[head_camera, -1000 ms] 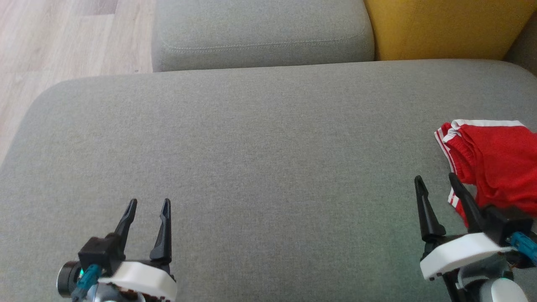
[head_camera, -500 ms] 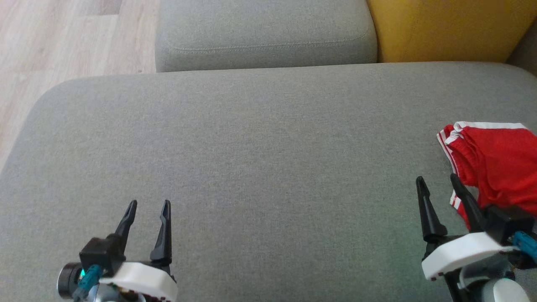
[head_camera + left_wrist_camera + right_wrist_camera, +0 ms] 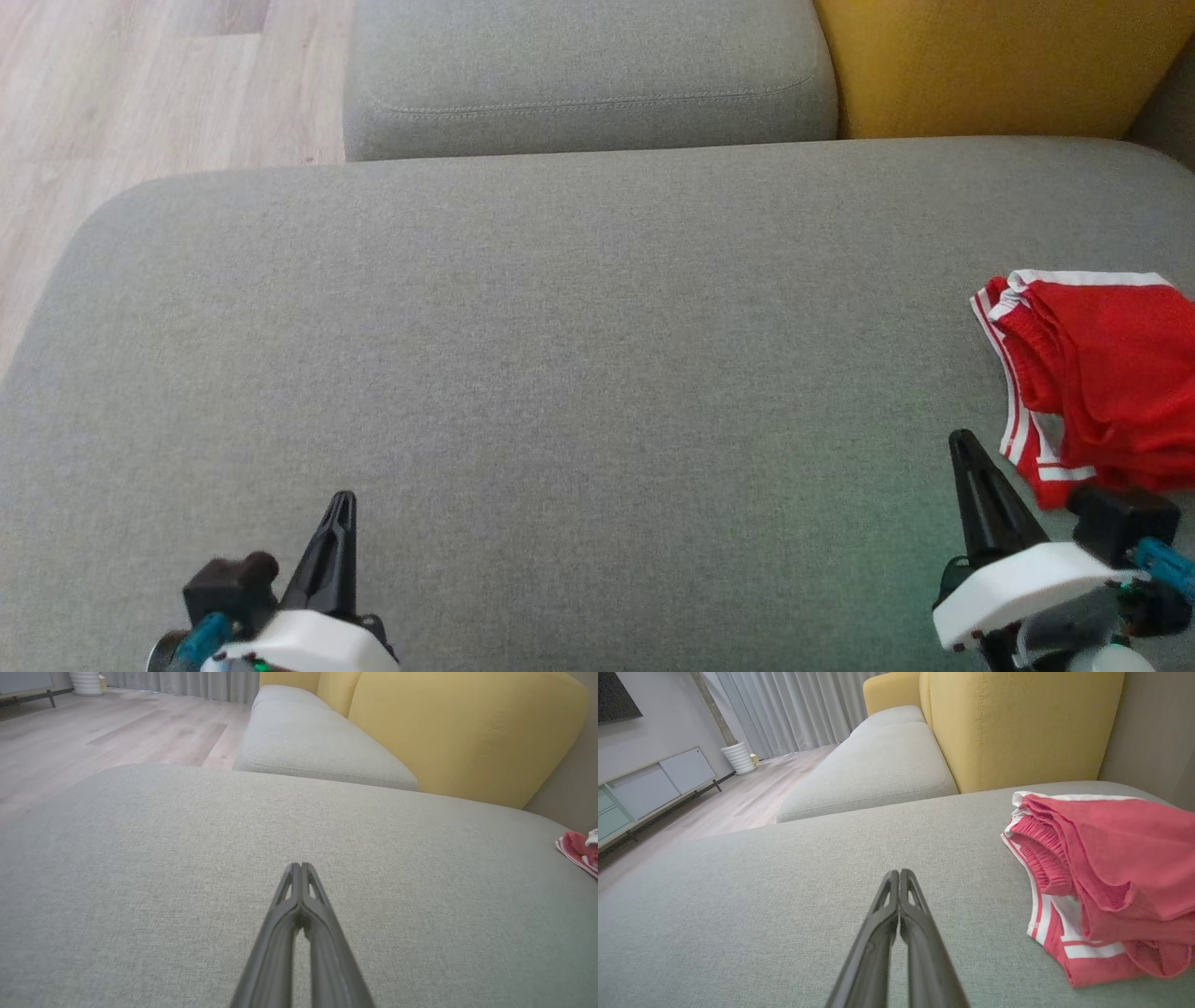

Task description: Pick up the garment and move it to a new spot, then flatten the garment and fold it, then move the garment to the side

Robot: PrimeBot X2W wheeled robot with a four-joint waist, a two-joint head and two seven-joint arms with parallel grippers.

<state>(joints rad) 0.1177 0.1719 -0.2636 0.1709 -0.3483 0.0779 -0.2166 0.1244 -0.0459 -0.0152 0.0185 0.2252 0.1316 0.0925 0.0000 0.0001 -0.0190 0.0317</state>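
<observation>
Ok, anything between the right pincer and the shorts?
No, only bare grey cushion lies between the right pincer and the shorts; the right wrist view shows it.

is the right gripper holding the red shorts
No, the right gripper is shut on nothing above the cushion, and the shorts lie apart from it on the cushion.

One red garment point(image 3: 1111, 355) lay on the near grey cushion point(image 3: 560, 355); a far grey cushion point(image 3: 588, 84) beyond it made two. Grippers numbered two: left gripper point(image 3: 342, 501), right gripper point(image 3: 961, 441).
</observation>
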